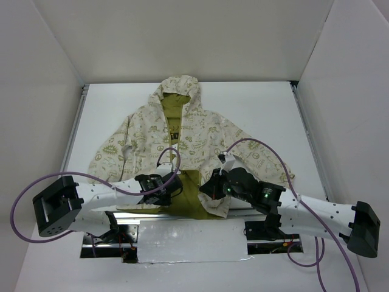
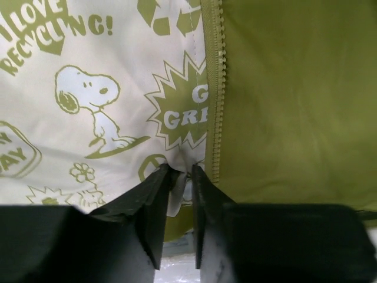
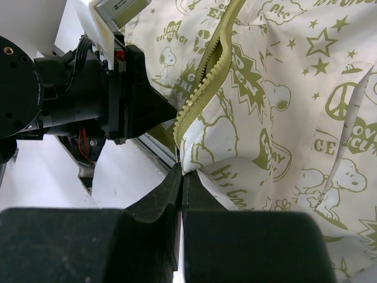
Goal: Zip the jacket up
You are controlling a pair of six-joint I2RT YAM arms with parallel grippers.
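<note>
The jacket [image 1: 200,131] lies flat on the table, hood at the far end, front open at the bottom so the olive lining [image 1: 191,188] shows. In the left wrist view, my left gripper [image 2: 181,173] stands with its jaws narrowly apart around a small fold of the cream hem, just left of the zipper teeth [image 2: 213,88]. My right gripper [image 3: 181,170] is shut on the bottom corner of the other front panel [image 3: 283,118], right beside that panel's zipper edge [image 3: 203,88]. In the top view, the left gripper [image 1: 165,186] and the right gripper [image 1: 208,190] flank the open hem.
A silver sheet [image 1: 191,240] covers the near edge between the arm bases. Purple cables [image 1: 261,146] loop over the jacket's lower part. White walls enclose the table [image 1: 109,115]. The left arm's black wrist [image 3: 112,100] sits close to my right fingers.
</note>
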